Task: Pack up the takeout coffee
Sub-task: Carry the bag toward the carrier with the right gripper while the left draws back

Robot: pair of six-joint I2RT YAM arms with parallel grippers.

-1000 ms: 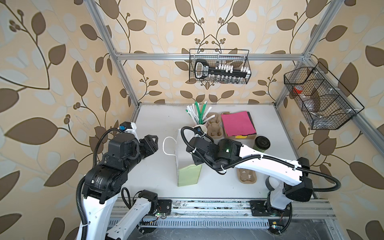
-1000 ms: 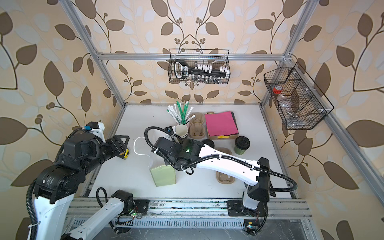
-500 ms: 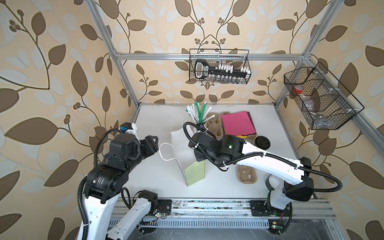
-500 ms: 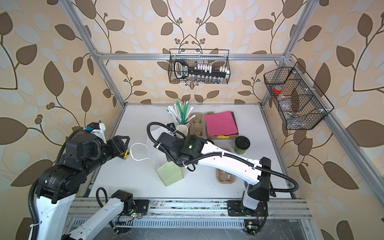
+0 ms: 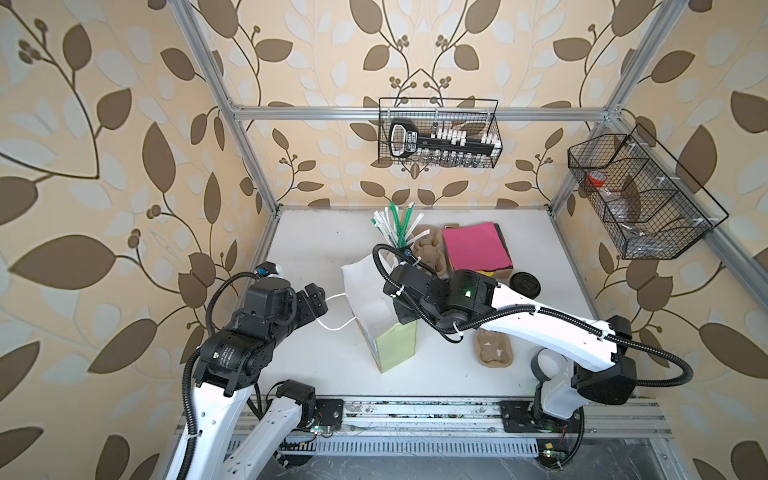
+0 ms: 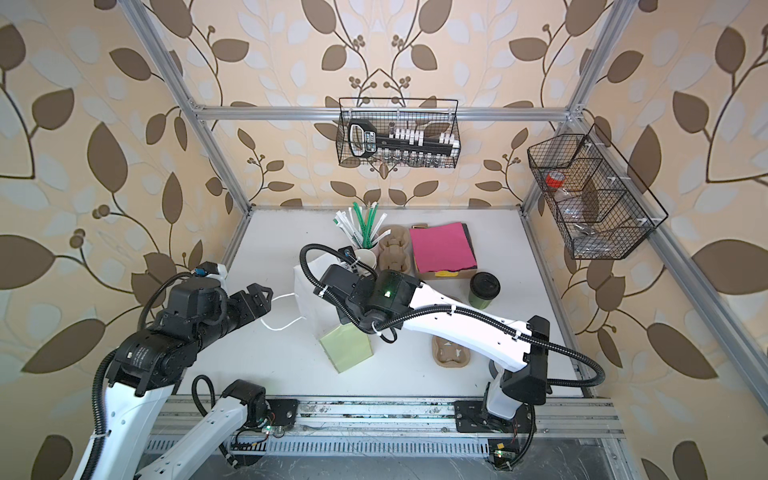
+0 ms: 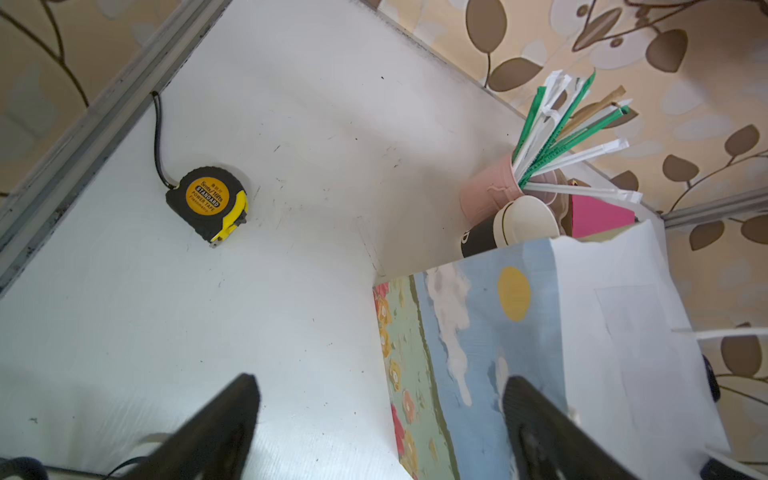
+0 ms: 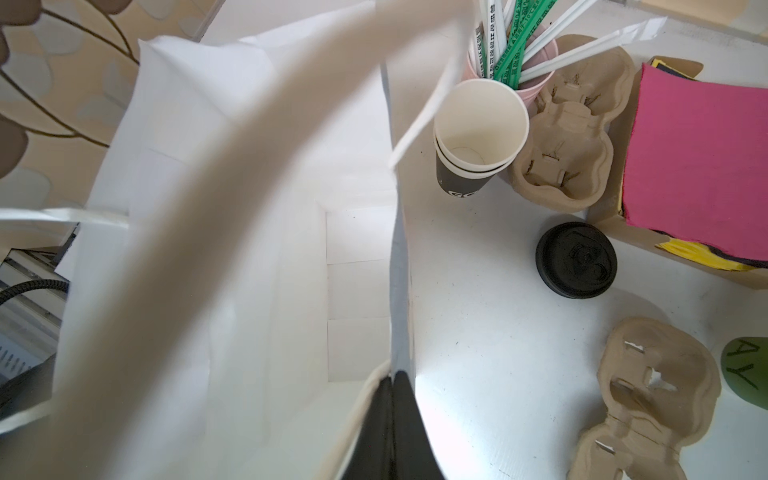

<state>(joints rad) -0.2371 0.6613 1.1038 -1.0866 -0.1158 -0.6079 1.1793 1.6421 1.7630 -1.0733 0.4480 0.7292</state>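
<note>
The takeout coffee (image 6: 484, 291), a light-green cup with a black lid (image 5: 525, 284), stands on the table in front of the napkin box. Only its green side (image 8: 746, 374) shows at the edge of the right wrist view. A white paper bag (image 5: 395, 345) (image 6: 347, 347) with a painted face (image 7: 498, 332) leans mouth-up at mid-table. My right gripper (image 8: 392, 376) is shut on the bag's wall at the rim. My left gripper (image 7: 380, 395) (image 6: 266, 295) is open, level with the bag's loop handle (image 6: 282, 311), and holds nothing.
A loose black lid (image 8: 575, 259), stacked lidless cups (image 8: 478, 137), a pink cup of straws (image 7: 494, 191), pulp carriers (image 8: 565, 137) (image 6: 451, 353) and a box of pink napkins (image 6: 442, 251) surround the bag. A tape measure (image 7: 208, 203) lies far left. Wire baskets (image 5: 438, 137) hang on the walls.
The bag has turned and tipped toward the left. My right gripper has shut on its rim. My left gripper has opened wide beside the handle.
</note>
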